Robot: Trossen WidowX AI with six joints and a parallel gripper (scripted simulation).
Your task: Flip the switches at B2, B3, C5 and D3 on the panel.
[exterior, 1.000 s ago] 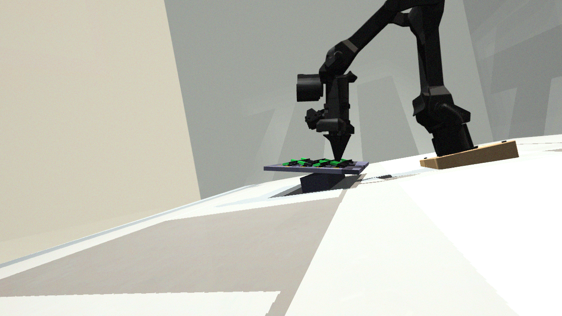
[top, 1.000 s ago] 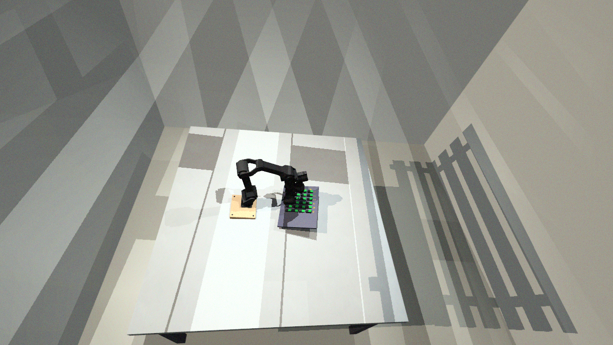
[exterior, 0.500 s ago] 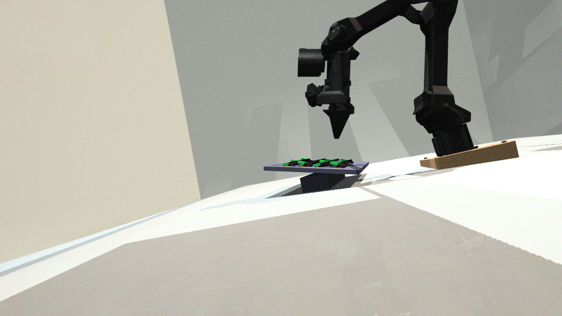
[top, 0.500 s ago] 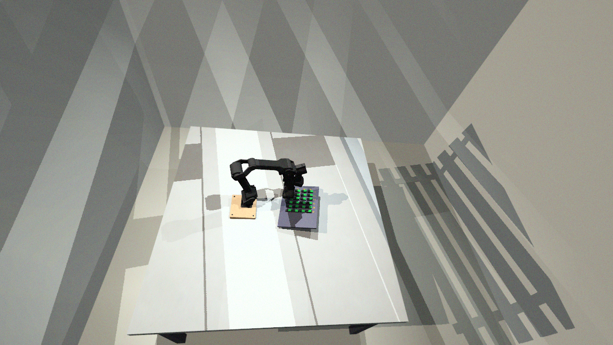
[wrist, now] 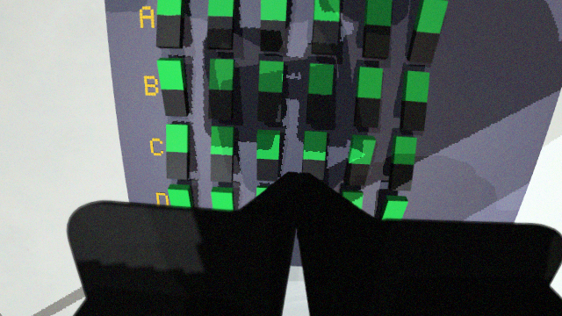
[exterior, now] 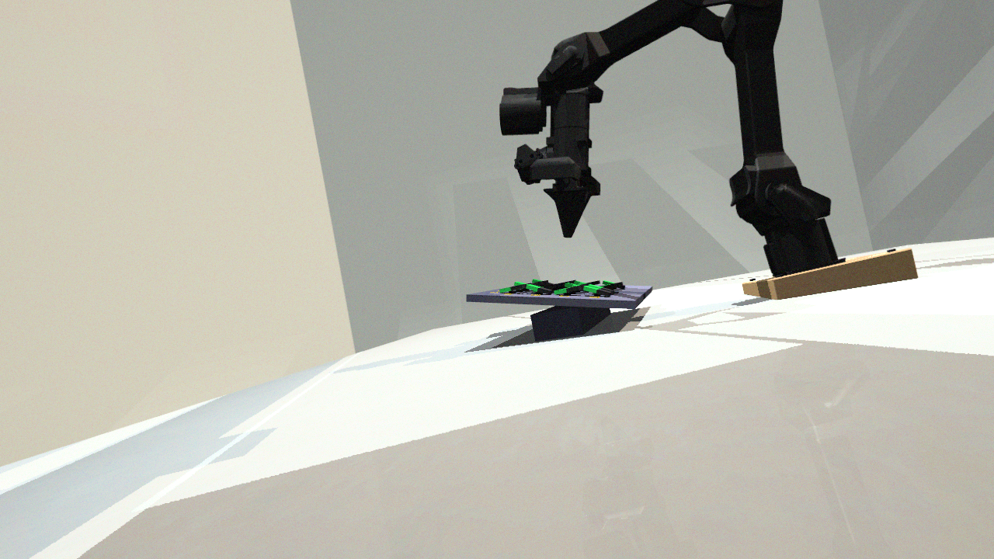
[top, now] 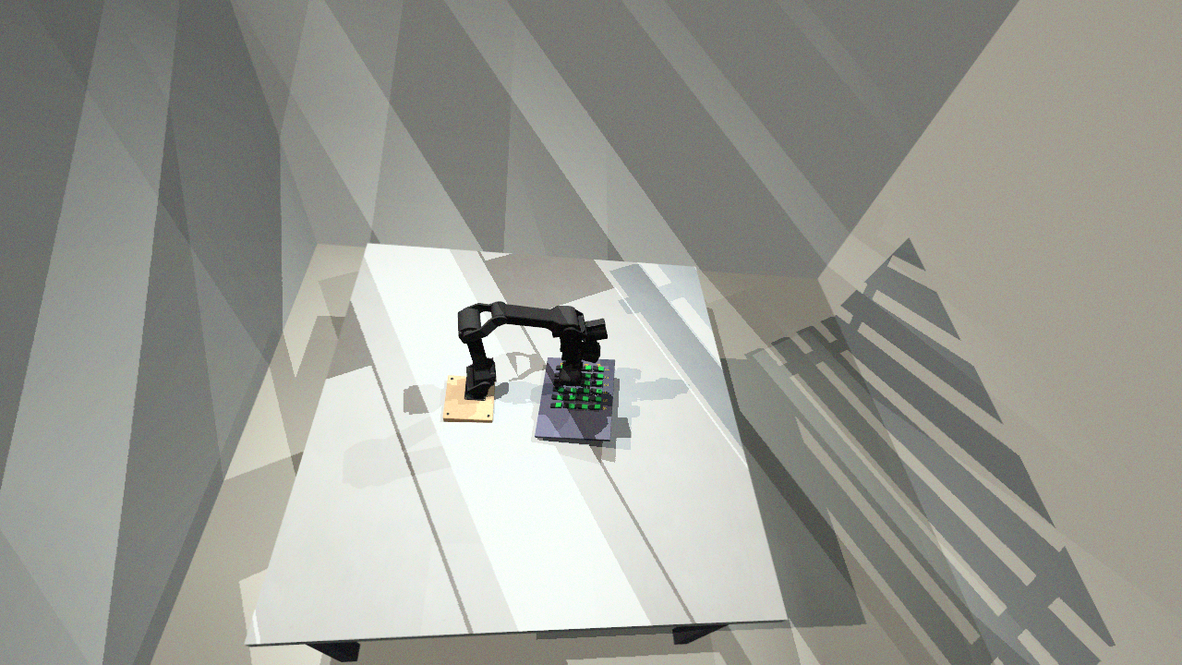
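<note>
hovering above the slate-purple rectangular panel [top: 574, 426] [exterior: 556, 303] [wrist: 505, 145]: one black gripper [top: 570, 379] [exterior: 568, 234] [wrist: 297, 183], closed on nothing. panel stands in front of the arm on the white table [top: 570, 562] [exterior: 486, 389]. tilts unclear; cannot tell how many of four targets, green-and-black rocker switches b2 [wrist: 221, 89], b3 [wrist: 270, 89], c5 [wrist: 361, 158], d3 [wrist: 262, 190], remain. wrist view count: twenty-three switches, four row letters.

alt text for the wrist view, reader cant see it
Closed black gripper fingers point at a purple-gray panel of two-tone switches, each green above black. Yellow letters A, B, C and D mark the rows down the left; the fingers partly cover row D.
</note>
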